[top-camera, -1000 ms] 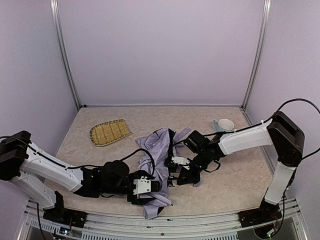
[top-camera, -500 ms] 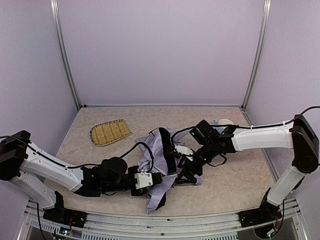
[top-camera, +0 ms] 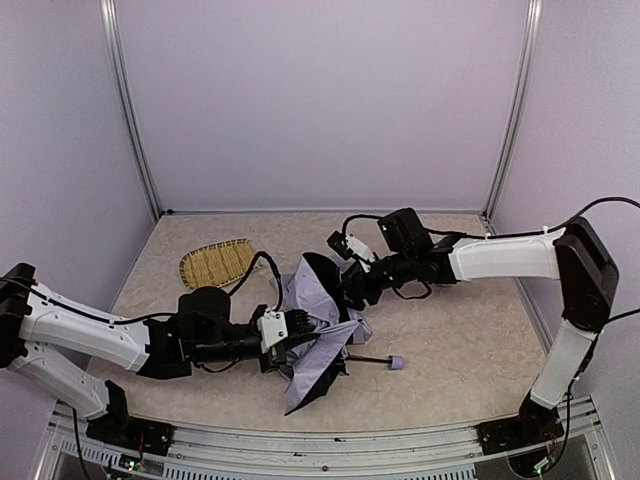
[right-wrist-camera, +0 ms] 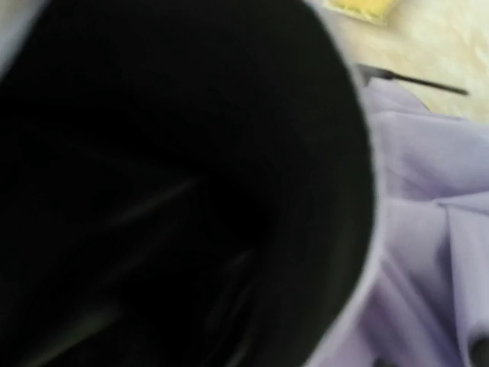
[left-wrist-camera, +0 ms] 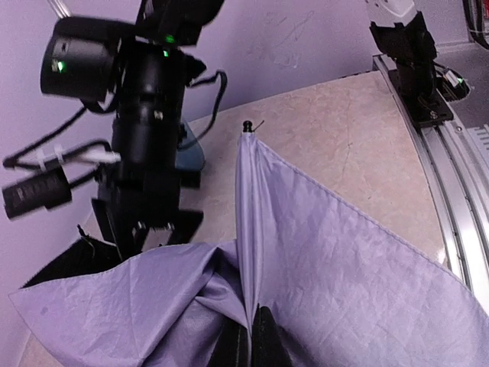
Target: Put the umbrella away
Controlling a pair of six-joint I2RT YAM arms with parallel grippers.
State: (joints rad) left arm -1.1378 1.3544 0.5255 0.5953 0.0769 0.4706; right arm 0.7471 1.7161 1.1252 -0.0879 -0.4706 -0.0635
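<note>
lying mid-tabletop (top-camera: pixel 470 340), the umbrella (top-camera: pixel 310 350) sits half-collapsed between both arms: thin crinkled lavender cloth, black lining, limp folds. left gripper (top-camera: pixel 300 332) jaws look clenched on a bunched fold, probably pinning it for gathering. right gripper (top-camera: pixel 347 290) is at the far rim; jaws hidden, cannot tell. thin black shaft (top-camera: pixel 368 360) and small rounded handle (top-camera: pixel 396 363) stick out free.

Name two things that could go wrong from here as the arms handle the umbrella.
1. The left gripper pinches a fold of the umbrella while the right gripper is at its far edge; opposing pulls might tear fabric.
2. The handle lies unheld on the table and might swing.
3. The right wrist view is almost all black underside, so that gripper works nearly blind.
</note>
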